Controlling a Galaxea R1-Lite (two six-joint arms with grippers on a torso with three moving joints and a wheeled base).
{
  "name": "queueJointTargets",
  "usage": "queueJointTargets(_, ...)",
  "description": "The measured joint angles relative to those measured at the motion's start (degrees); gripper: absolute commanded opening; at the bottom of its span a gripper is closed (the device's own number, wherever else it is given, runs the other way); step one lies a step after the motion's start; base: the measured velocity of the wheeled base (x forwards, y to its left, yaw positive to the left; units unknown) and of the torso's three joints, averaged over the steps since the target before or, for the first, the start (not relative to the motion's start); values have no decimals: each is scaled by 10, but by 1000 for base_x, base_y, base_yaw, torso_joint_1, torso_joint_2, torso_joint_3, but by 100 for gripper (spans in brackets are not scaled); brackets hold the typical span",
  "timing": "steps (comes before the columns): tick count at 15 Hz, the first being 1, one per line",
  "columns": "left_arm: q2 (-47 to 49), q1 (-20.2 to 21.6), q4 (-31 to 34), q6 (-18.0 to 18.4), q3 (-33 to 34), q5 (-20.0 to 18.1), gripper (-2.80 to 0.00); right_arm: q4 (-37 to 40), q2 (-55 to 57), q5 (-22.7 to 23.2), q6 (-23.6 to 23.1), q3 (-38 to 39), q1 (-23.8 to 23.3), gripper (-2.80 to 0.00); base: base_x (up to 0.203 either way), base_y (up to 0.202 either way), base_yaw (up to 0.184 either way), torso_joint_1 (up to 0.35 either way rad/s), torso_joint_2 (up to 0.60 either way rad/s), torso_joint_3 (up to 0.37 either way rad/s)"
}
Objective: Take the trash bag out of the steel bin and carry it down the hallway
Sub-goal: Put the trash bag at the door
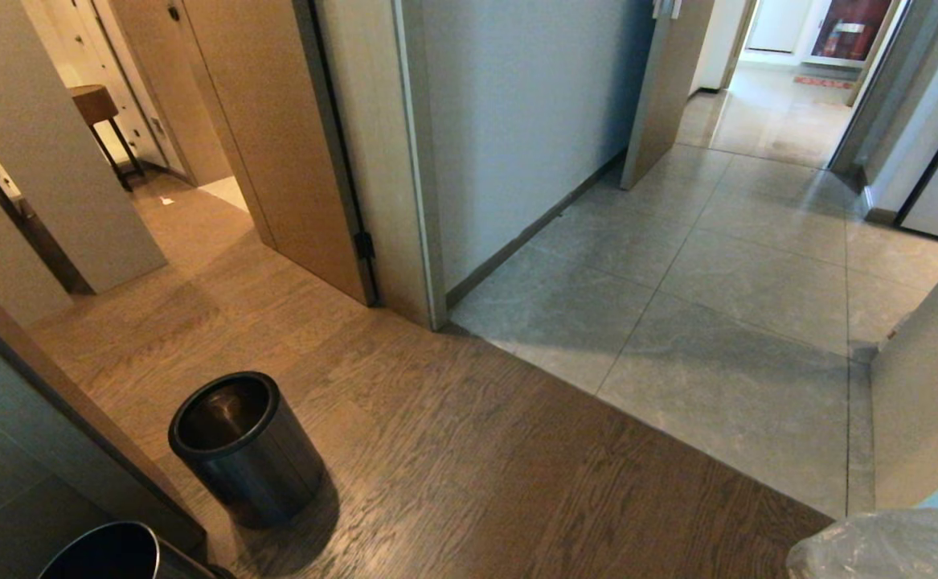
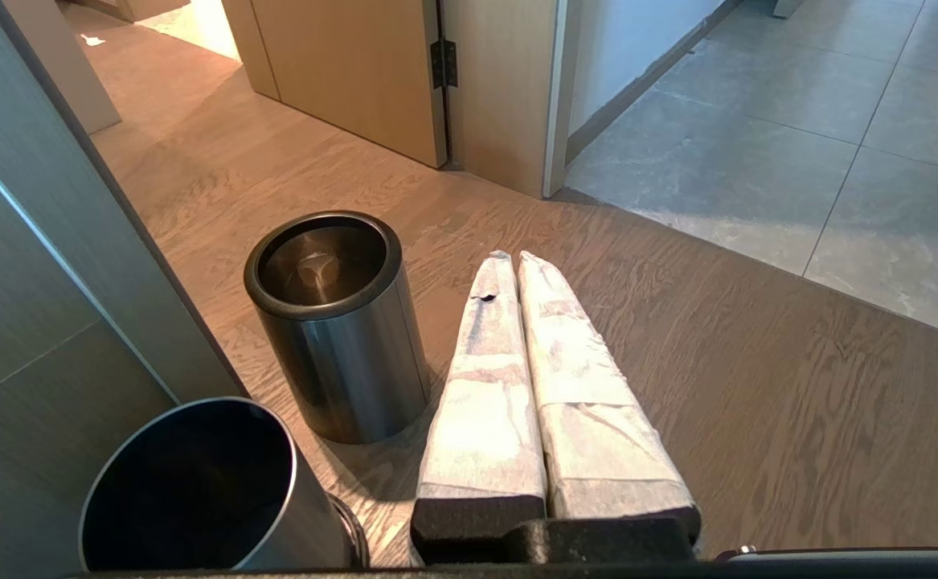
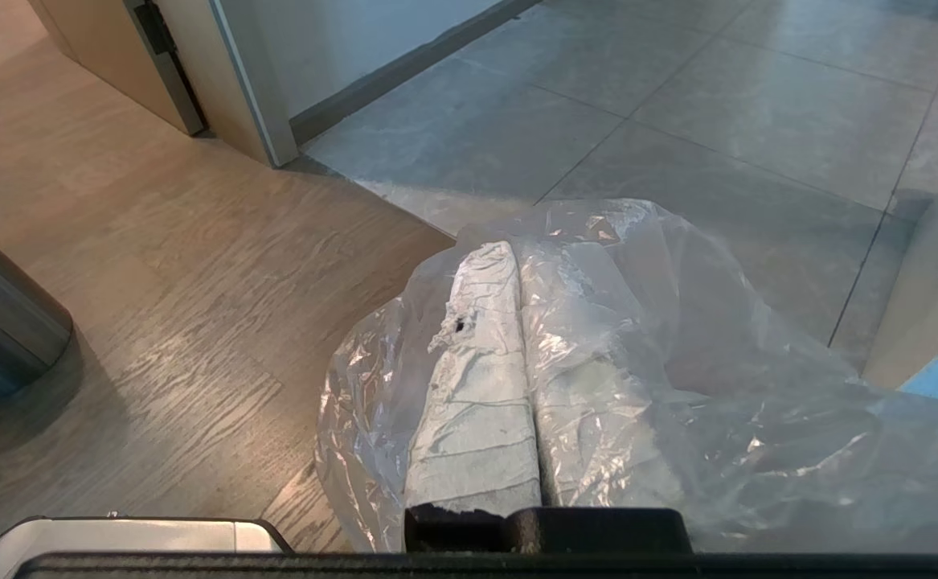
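the steel bin (image 1: 239,446) stands empty on the wood floor, so removal looks done. the right tool (image 3: 517,249), clamped together on the trash bag (image 3: 677,378), holds it right of the bin; the left tool (image 2: 514,259) is together, empty. next: carrying toward the hallway (image 1: 758,241) beyond the bin.

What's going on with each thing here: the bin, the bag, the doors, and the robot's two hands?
steel bin: upright on the wood floor, no bag inside.
trash bag: out of the bin, draped over the right hand.
right hand: shut on the trash bag.
left hand: shut, holding nothing.
second bin: upright, open-topped, beside the steel bin.
wooden door: standing open.
hallway: tiled, leading on past another open door.
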Motion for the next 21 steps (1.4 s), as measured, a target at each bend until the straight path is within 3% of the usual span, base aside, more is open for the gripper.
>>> queueJointTargets(21, 0, 0, 0, 0, 0, 0, -280, 0, 0, 0, 0, 0, 0, -280, 0, 0, 0, 0, 0, 0)
